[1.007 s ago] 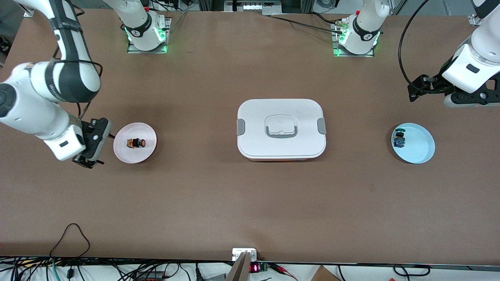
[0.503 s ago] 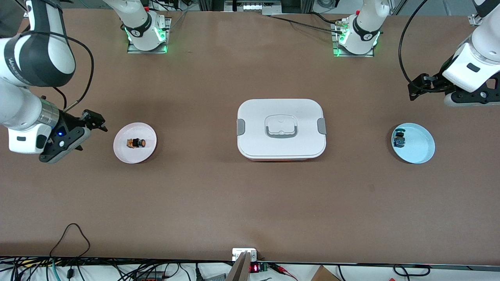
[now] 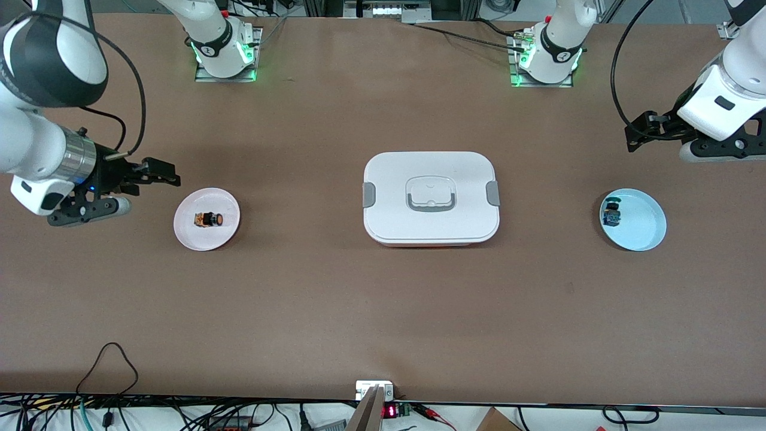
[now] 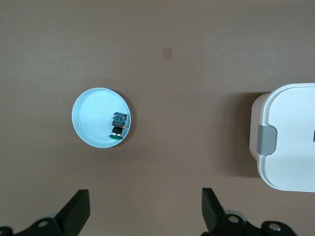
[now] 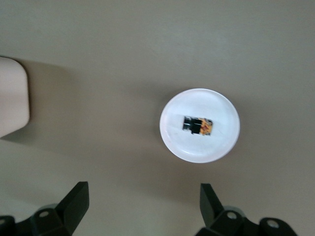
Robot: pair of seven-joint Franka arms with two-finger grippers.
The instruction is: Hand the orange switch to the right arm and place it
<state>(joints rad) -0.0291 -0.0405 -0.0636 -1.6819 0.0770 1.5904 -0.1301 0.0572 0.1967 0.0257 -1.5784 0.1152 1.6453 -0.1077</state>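
Pink is the colour of the small plate point(image 3: 206, 219) at the right arm's end of the desk point(image 3: 383, 299), and the orange switch point(image 3: 209, 220) lies on it on its side. The right gripper point(image 3: 157, 178) hovers over bare desk just beside that plate, toward the end of the desk, its fingers point(image 5: 76, 199) standing wide apart with nothing between them. Over the last second this arm has swung round: a moment ago its gripper hung lower and nearer the front camera, pointing down beside the plate, and now it hangs higher, still pointing down. The right wrist view shows plate and switch clear of the fingers, so nothing is being grasped (the switch has not shifted at all).

At mid-desk sits a white lidded box point(image 3: 431, 197) with grey clips, closed and unmoved.

Toward the left arm's end, a pale blue plate point(image 3: 633, 219) holds the green-topped switch point(image 3: 611, 214), which is not the one wanted. The left gripper point(image 3: 635, 133) waits over bare desk, its fingers point(image 4: 78, 210) also spread and empty; it has scarcely stirred.

Judging from this, the task seems to be near its end, and the right arm is rising and drawing away from the orange switch.
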